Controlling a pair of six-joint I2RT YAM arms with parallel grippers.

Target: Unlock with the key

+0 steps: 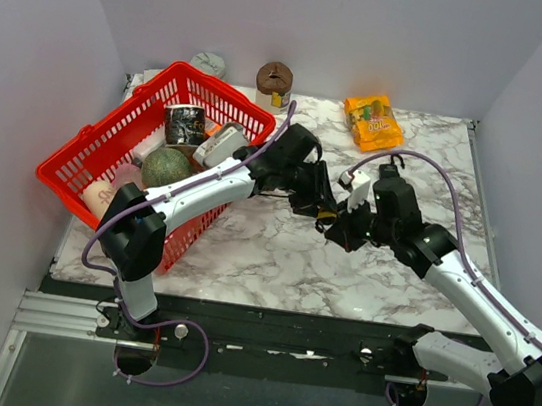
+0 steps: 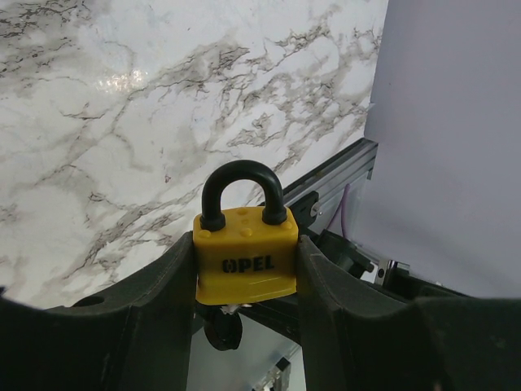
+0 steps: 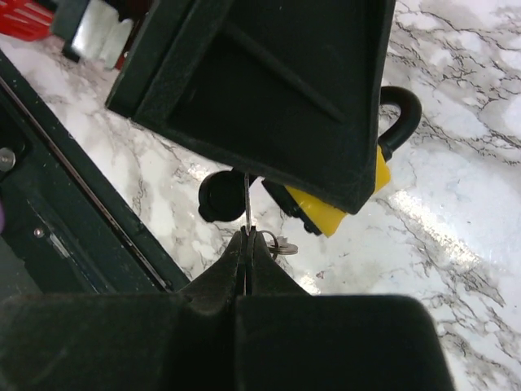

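The left tool (image 2: 246,281) clamps the yellow padlock (image 2: 244,248) by its sides above the table (image 2: 122,122), shackle closed. The black-headed key (image 3: 221,195) sits at the padlock's underside; the right tool (image 3: 247,240) pinches a thin metal piece (image 3: 246,204) beside that head.

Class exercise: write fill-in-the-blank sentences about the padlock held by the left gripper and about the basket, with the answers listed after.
1. The left gripper is shut on a ___ padlock.
2. The padlock's shackle is coloured ___.
3. The word printed on the padlock's body reads ___.
4. The basket is coloured ___.
Missing words: yellow; black; OPEL; red.
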